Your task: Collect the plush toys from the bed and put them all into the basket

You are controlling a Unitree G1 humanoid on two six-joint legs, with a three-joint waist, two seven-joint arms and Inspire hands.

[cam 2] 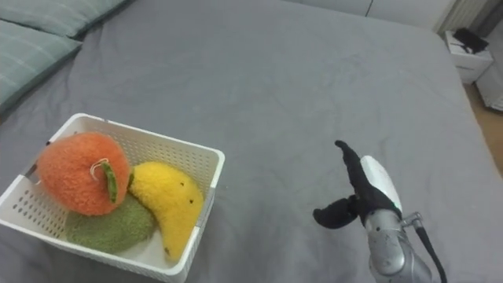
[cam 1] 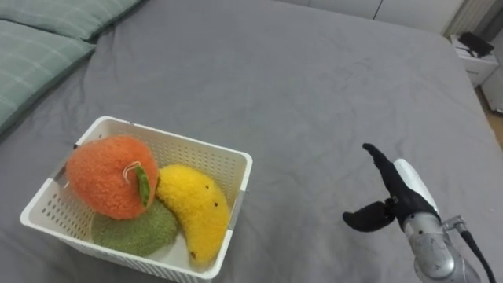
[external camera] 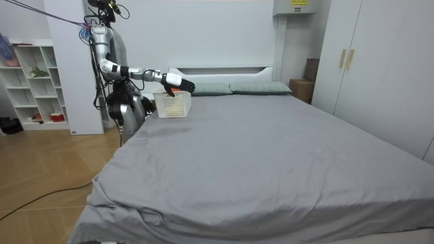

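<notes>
Left eye view: banana toy in basket points nearward; right robot hand spread.

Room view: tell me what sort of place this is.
A bedroom, most likely: a large bed with a grey sheet, green pillows at its white headboard, and tall wardrobe doors on the room view's right.

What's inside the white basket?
In the basket: a fuzzy orange toy, a yellow banana toy, and a green toy underneath, mostly covered, so its shape stays hidden.
</notes>
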